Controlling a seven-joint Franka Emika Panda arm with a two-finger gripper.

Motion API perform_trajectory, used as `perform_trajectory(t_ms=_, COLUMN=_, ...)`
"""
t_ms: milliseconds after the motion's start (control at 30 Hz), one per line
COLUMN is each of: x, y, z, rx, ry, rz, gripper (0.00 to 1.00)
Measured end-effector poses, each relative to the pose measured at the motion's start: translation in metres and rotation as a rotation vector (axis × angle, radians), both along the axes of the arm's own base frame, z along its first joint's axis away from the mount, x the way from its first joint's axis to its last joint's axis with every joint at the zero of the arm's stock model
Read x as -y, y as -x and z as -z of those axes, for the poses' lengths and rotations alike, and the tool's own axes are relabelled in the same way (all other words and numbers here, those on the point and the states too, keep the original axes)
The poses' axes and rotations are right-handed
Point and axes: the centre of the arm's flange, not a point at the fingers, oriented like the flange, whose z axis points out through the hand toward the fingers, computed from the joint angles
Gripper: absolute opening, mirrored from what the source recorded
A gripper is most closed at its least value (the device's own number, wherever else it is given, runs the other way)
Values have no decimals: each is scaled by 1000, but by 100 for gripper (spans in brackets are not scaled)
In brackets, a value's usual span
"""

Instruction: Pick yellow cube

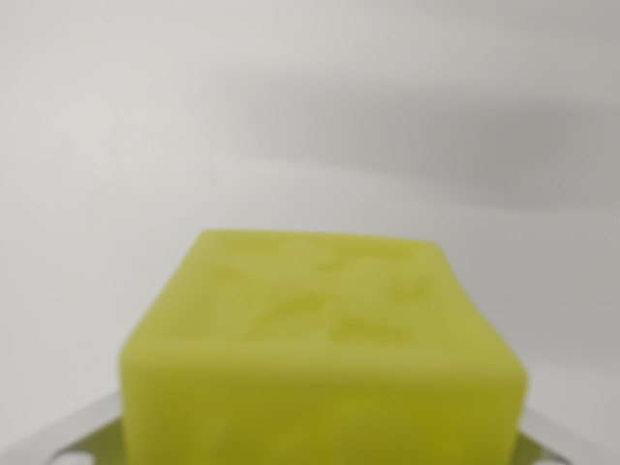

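The pale surface [310, 116] fills most of the wrist view, white and bare, with a soft grey shadow band running across it well behind the yellow cube [325, 358]. That cube is the one landmark here: it sits at the bottom centre of the picture, very close to the camera and out of focus, its top face showing a faint embossed pattern. Just below the cube's lower corners, on the wrist view's left and right, small light-metal pieces [63, 441] peek in; these are probably parts of the gripper, but its fingertips are not visible, so I cannot tell how wide it stands or whether it grips the cube at all.

The risk from here, as I judge it, lies in that uncertainty. If the pads catch only the cube's near edge, it could pivot and slip out on lifting. If the jaws are off-centre about the cube, closing could push it sideways over the smooth surface instead of clamping it.
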Motion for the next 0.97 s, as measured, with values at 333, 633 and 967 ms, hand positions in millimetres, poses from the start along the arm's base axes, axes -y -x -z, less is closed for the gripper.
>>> perform_trajectory(t_ms=333, x=0, y=0, z=-25, rx=0, ry=0, rz=0, gripper=0)
perform_trajectory(t_ms=633, x=0, y=0, z=-48, rx=0, ry=0, rz=0, gripper=0)
perform_trajectory(t_ms=967, x=0, y=0, z=-56, rx=0, ry=0, rz=0, gripper=0)
